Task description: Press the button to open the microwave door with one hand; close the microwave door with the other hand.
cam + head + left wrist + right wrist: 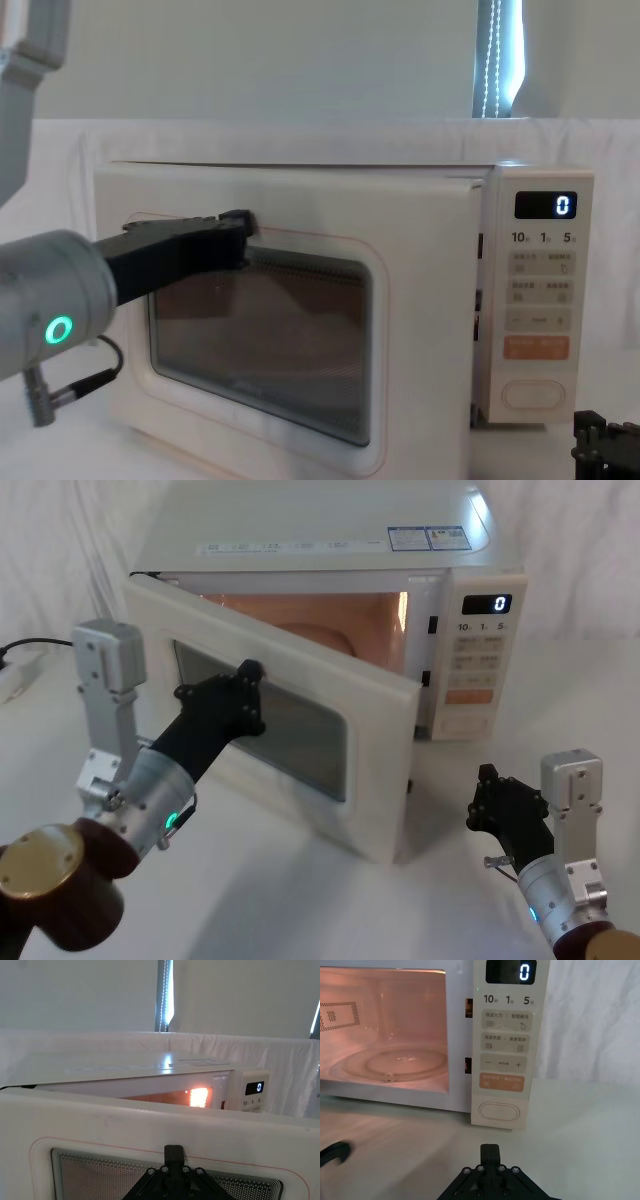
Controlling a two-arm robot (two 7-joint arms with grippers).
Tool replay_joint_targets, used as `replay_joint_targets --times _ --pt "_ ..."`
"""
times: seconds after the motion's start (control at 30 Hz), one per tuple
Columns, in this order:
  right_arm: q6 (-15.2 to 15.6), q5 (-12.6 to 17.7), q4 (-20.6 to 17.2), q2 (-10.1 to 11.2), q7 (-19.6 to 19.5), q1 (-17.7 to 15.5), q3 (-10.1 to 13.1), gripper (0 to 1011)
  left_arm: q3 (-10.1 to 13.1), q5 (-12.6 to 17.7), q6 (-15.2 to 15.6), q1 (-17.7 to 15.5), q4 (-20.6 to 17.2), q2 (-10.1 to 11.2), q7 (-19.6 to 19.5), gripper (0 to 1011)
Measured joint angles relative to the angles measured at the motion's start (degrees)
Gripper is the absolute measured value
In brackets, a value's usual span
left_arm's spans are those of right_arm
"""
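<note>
The microwave door [300, 710] stands ajar, swung out toward 7 o'clock, with the left gripper [250, 675] pressed against its window, fingers narrow. The right gripper [490, 785], fingers shut, hovers over the desk [300, 900] at 5 o'clock from the button [498, 1111]. Right wrist view reveals the lit cavity and turntable [390, 1062]

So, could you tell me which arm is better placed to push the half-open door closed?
Left. Its black claw sits against the wide cream microwave door at its dark window, while the right claw hangs back near the table by the control panel.
</note>
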Motion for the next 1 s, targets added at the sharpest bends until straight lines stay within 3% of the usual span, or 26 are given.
replay_joint_targets --times 0.47,1.0 --pt "0.0 0.0 0.0 0.0 0.0 0.0 0.0 0 2.5 2.4 -0.7 -6.7 7.5 -2.8 0.7 0" --pt "0.0 0.0 0.0 0.0 0.0 0.0 0.0 0 3.7 5.0 -1.8 -12.4 14.9 -5.9 1.0 0"
